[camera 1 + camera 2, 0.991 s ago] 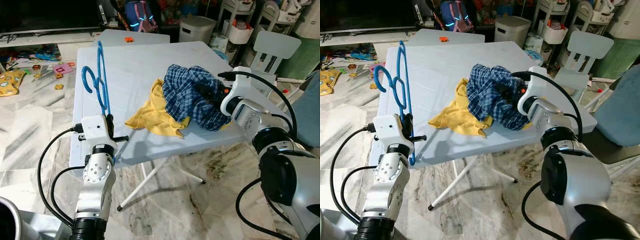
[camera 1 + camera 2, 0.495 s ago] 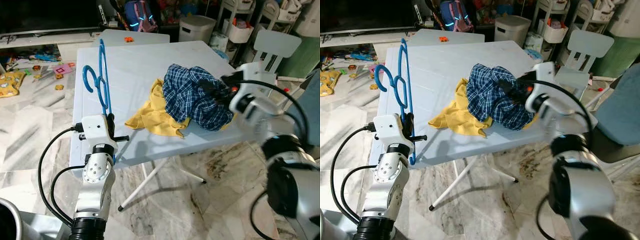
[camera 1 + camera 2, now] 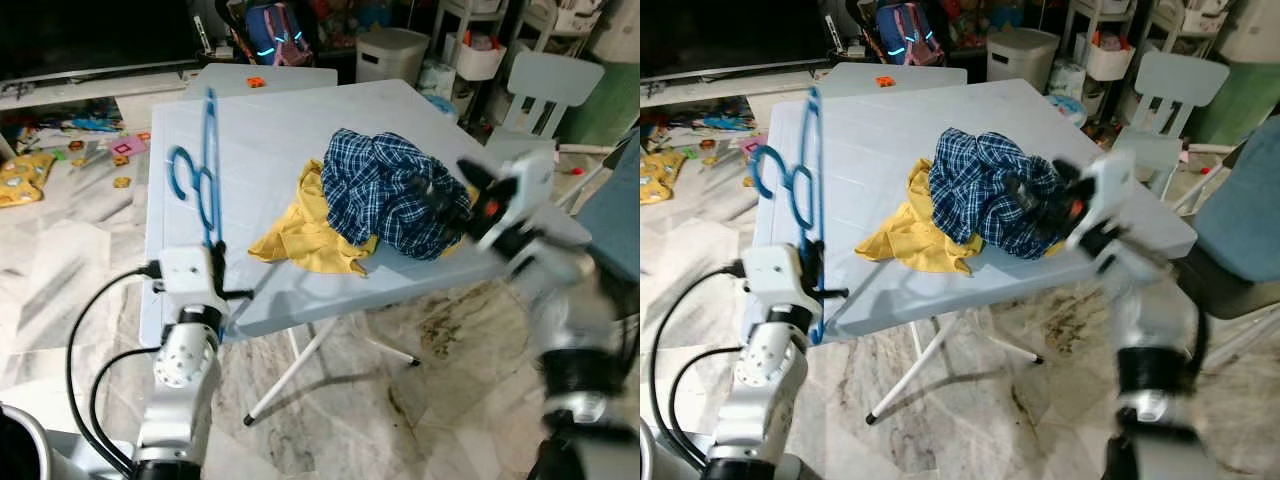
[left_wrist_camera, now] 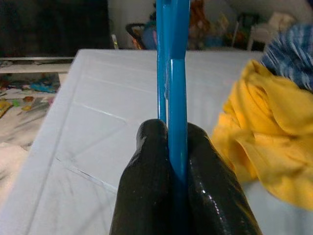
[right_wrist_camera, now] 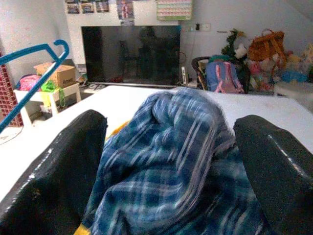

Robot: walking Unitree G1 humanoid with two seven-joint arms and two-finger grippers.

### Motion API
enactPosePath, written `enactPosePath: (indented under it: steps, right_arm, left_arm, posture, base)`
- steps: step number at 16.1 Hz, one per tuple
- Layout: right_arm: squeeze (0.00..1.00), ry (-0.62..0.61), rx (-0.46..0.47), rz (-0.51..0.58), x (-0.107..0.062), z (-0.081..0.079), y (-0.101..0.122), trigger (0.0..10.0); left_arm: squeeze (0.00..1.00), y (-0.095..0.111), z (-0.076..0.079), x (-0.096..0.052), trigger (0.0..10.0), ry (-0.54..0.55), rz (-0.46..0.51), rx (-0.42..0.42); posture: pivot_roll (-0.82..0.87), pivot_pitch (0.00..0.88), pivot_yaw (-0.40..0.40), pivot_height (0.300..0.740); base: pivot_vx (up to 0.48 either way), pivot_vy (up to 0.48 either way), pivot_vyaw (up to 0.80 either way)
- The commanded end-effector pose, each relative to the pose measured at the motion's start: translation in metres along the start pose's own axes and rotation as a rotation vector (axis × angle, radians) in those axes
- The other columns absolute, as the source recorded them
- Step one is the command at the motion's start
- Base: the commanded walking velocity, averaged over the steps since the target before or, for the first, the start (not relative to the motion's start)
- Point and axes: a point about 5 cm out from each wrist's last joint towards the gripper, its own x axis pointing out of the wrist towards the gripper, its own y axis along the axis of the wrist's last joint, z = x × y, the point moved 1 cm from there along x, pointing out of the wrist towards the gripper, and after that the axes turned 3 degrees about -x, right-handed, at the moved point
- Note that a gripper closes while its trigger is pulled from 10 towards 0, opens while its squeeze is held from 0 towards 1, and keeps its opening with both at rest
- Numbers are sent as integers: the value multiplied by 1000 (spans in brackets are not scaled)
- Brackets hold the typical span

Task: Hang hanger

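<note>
My left pincer [image 3: 212, 262] is clamped tight on the blue hanger [image 3: 205, 165], holding it upright at the near left edge of the white table [image 3: 270, 130]. In the left wrist view the two black fingers [image 4: 146, 186] press on either side of the hanger's lower bar, with no gap between pad and plastic. The hook curls out toward the left, high above the tabletop.

My right pincer [image 3: 470, 195] stands spread wide at the right side of the table, its fingers [image 5: 49, 171] apart on either side of the blue plaid shirt [image 3: 395, 195] without closing on it. The shirt lies crumpled on top of a yellow garment [image 3: 305, 235], which spills toward the near edge.

I judge that I am at the step of bringing clothing and hanger together: the hanger is secured and ready, the shirt not yet taken. The next move calls for closing the right fingers on a good fold of plaid, near the collar if I can find it, and lifting it free of the yellow cloth beneath. The heap is tangled, so both garments might come up together. I see no rail to hang from.
</note>
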Motion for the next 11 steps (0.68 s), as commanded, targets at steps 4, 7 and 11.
enactPosePath:
  steps: [4,7,11]
  right_arm:
    - [0,26,-70,27,19,-17,21,10000]
    - [0,29,-112,13,21,-22,23,10000]
    - [0,-19,-104,5,17,-29,16,10000]
  left_arm:
    - [0,22,10,4,10000,-73,54,77]
    - [0,30,7,2,10000,-55,73,123]
    - [0,30,1,-10,10000,-9,69,190]
  posture:
    - [-139,0,36,740]
    - [-132,0,32,740]
    - [-99,0,1,740]
  base:
    - [0,0,0]
    - [0,0,0]
    - [0,0,0]
